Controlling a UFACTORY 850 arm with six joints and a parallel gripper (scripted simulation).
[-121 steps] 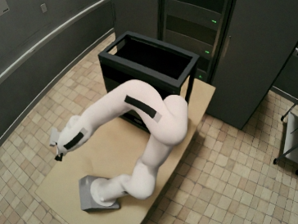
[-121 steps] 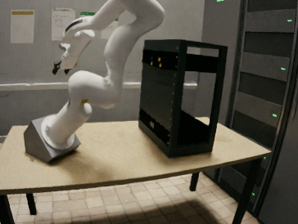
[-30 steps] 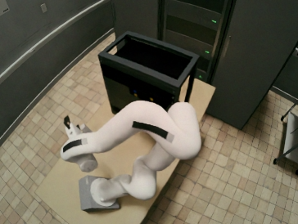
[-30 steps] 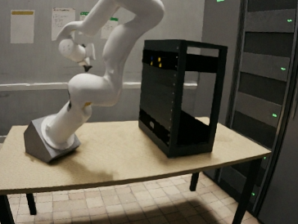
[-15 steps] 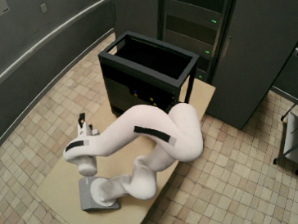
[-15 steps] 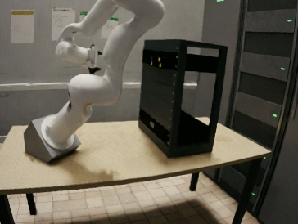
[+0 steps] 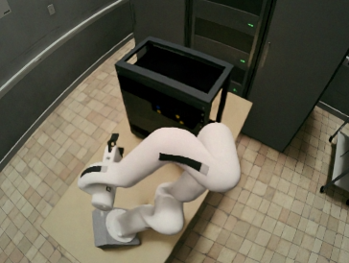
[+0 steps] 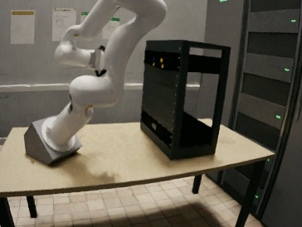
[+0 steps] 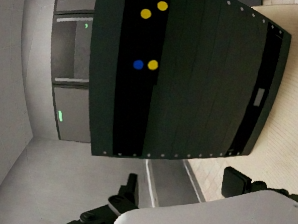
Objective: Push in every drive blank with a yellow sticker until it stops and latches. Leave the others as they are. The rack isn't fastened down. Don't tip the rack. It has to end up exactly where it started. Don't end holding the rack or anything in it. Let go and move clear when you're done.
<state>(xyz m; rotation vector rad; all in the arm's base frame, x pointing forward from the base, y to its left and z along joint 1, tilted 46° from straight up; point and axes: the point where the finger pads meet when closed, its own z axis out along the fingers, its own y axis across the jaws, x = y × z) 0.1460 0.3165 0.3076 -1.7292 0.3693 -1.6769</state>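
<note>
The rack (image 8: 182, 97) stands on the right half of the table (image 8: 124, 166), front face toward the arm. My gripper (image 7: 113, 142) is spread wide and empty, well apart from that face. In the wrist view I see three yellow stickers (image 9: 153, 8) and one blue sticker (image 9: 139, 64) on the blanks near the rack's top. I judge the rack rigid but free to slide and top-heavy under a high push. Press each yellow blank squarely with a fingertip; do not grip.

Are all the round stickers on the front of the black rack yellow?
No. The wrist view shows three yellow stickers and one blue sticker on the rack front.
</note>
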